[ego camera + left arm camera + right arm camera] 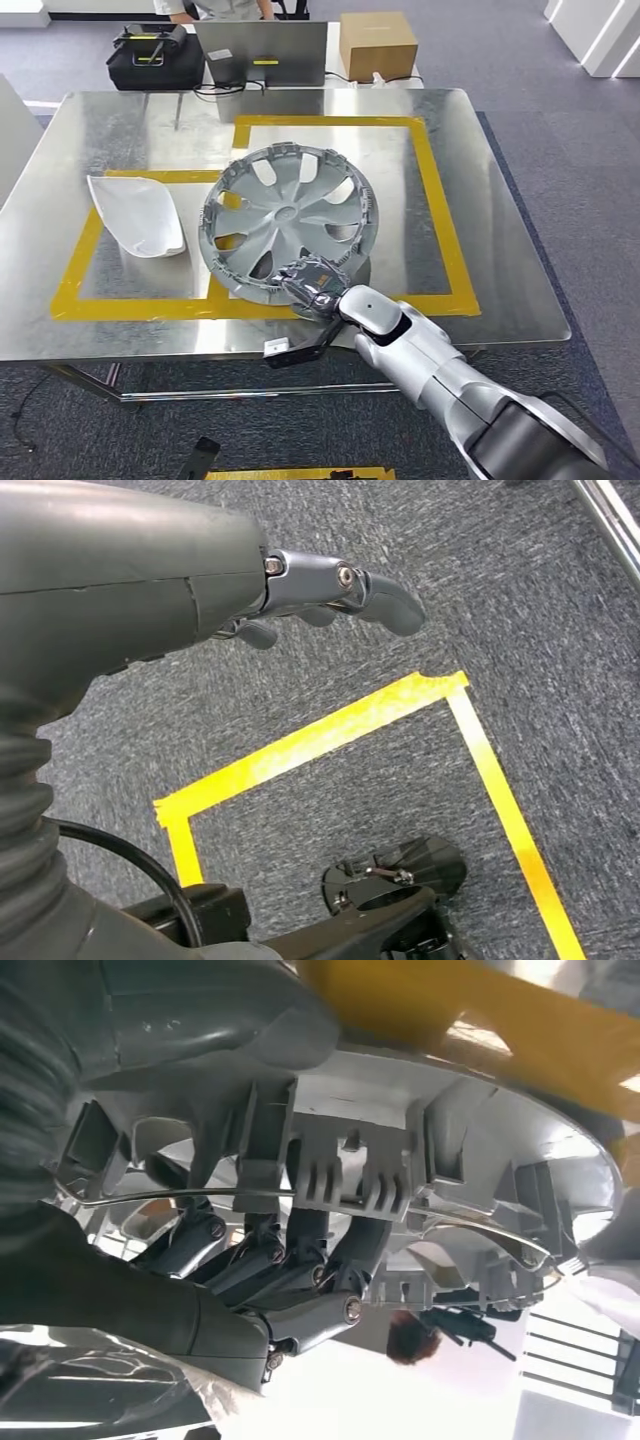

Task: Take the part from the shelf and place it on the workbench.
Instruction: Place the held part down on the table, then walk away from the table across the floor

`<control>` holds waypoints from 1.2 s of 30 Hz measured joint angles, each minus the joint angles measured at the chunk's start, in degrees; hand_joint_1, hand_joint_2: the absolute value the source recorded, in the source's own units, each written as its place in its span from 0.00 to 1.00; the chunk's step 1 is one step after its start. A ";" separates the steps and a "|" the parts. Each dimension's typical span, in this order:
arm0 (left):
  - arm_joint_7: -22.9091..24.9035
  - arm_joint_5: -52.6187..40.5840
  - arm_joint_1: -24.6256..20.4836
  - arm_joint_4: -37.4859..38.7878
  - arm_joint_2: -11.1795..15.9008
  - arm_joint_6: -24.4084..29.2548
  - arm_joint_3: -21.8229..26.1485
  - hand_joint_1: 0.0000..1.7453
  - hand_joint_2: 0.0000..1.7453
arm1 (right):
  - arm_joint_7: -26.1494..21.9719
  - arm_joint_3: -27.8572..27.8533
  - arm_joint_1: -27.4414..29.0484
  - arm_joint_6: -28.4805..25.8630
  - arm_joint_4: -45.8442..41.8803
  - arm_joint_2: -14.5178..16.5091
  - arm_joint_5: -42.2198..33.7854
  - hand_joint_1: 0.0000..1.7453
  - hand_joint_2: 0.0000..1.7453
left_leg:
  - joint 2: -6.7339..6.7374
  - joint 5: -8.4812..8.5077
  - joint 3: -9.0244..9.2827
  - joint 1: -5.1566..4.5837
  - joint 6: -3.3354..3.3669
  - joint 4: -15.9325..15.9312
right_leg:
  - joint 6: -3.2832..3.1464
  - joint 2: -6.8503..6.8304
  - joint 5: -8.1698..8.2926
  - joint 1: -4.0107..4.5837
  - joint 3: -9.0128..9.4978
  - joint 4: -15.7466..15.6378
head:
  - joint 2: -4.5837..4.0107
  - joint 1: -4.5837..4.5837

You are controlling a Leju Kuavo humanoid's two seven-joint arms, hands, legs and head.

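Note:
The part is a grey wheel cover (287, 215) with curved spokes, lying on the shiny metal workbench (498, 270) over the near side of a yellow tape frame. My right hand (309, 283) grips its near rim, close to the table's front edge. In the right wrist view the dark fingers (302, 1260) curl around the clips on the wheel cover's ribbed underside (453, 1120). My left hand (324, 590) hangs over the grey carpet, holding nothing, with its fingers loosely extended.
A white curved shell part (140, 215) lies on the workbench left of the wheel cover. Behind the bench stand a black case (155, 60), a grey laptop (272, 55), a cardboard box (377, 45) and a person (219, 8). Yellow floor tape (317, 740) marks the carpet.

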 joint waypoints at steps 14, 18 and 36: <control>-0.64 0.12 0.25 0.00 0.28 -0.36 0.10 0.00 0.00 | 0.89 1.76 -1.20 -1.03 -0.83 -0.06 -2.16 0.00 0.00 | 0.09 -7.87 -6.70 0.22 -3.07 15.81 | -2.25 0.12 6.40 -0.17 8.57 -16.55 | 0.00 -0.56; -0.60 0.78 0.36 0.00 0.50 -0.33 0.31 0.00 0.00 | 1.22 2.00 -1.11 -1.57 -0.87 -0.04 -2.63 0.00 0.00 | 0.09 -1.85 -2.70 0.55 -3.09 6.83 | -1.95 0.23 6.25 -0.19 8.81 -16.43 | 0.00 -0.57; -2.96 3.14 1.28 0.00 0.53 -0.43 3.29 0.00 0.00 | 1.55 -3.63 9.36 -13.01 -14.84 -4.22 -11.96 0.00 0.00 | 0.14 3.23 -2.95 -0.56 -0.47 0.50 | -1.04 -0.05 2.02 0.65 13.98 -16.86 | 0.00 -0.45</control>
